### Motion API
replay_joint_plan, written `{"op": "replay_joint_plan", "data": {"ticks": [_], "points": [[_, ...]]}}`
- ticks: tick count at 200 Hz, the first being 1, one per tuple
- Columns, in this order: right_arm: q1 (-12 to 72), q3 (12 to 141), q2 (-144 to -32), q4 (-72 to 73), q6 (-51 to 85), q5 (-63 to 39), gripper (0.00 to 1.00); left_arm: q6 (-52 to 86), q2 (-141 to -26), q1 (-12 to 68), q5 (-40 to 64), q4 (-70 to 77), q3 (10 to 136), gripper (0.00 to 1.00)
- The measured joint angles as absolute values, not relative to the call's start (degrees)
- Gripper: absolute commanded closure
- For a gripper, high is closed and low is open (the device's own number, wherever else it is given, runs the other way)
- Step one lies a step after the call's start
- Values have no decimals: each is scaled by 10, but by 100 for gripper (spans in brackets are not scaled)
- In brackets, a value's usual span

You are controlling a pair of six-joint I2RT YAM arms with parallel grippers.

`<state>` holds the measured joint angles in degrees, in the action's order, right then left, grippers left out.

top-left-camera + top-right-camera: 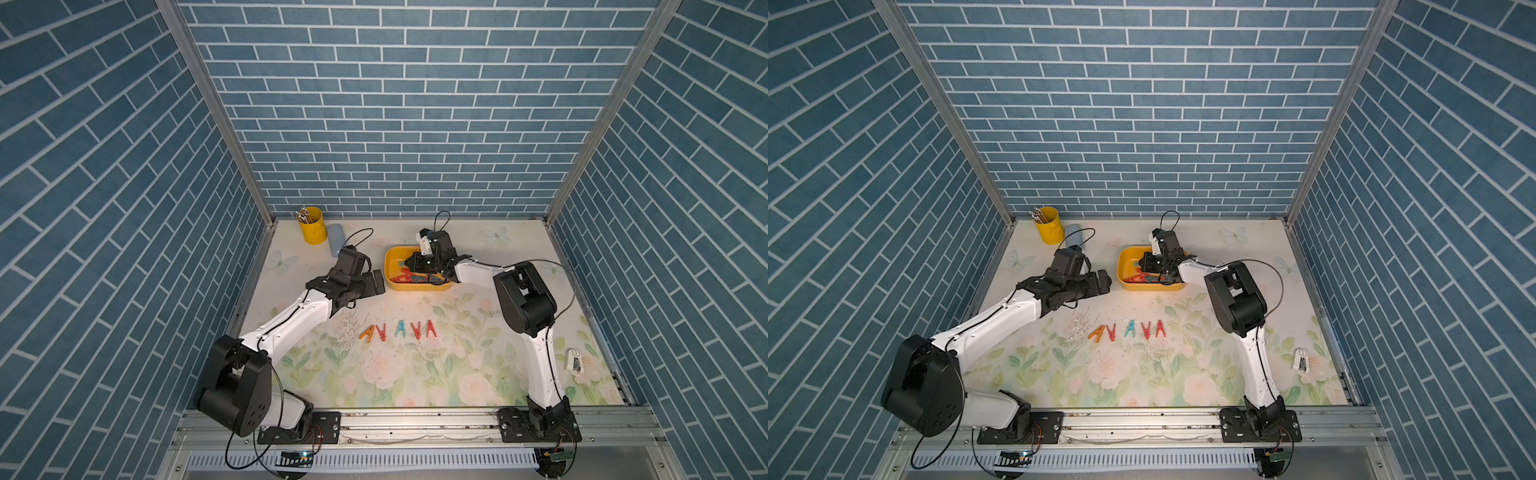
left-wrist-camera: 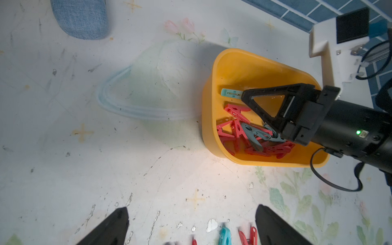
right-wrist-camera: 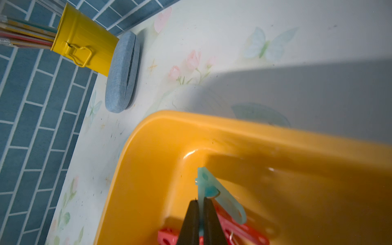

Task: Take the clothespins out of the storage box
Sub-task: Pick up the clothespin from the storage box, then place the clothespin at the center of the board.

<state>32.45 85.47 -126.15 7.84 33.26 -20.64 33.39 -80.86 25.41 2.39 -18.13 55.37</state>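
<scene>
1. The right gripper (image 3: 200,201) was clenched on a teal clothespin (image 3: 212,191) inside the storage box (image 3: 169,123); the left gripper (image 2: 191,209) gaped empty nearby.
2. More clothespins (image 2: 233,135) lay piled there.
3. It likely handled light, stiff, slick: best pinched across flat legs.

Stuff I see from my desk: yellow cup (image 1: 312,227) in far left corner, pencils (image 1: 303,215) sticking out. Grey-blue case (image 1: 336,240) lying just beside it. Small white gadget (image 1: 574,360) near right edge. Floral mat (image 1: 415,374) underneath, blue brick walls (image 1: 395,104) around.
</scene>
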Motion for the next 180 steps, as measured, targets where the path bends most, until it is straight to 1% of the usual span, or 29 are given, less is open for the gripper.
{"op": "replay_joint_plan", "data": {"ticks": [21,62,100,142,180], "points": [[324,806,-1207,82,333,-199,100,334,-808,254,31,-179,553,0],[326,692,-1065,95,332,-170,100,334,-807,254,46,-168,551,0],[339,573,-931,94,332,-112,100,332,-807,254,68,-150,551,0],[388,459,-809,68,332,-29,100,327,-813,256,83,-141,553,0],[439,371,-748,57,343,37,100,323,-827,262,89,-141,564,0]]}}
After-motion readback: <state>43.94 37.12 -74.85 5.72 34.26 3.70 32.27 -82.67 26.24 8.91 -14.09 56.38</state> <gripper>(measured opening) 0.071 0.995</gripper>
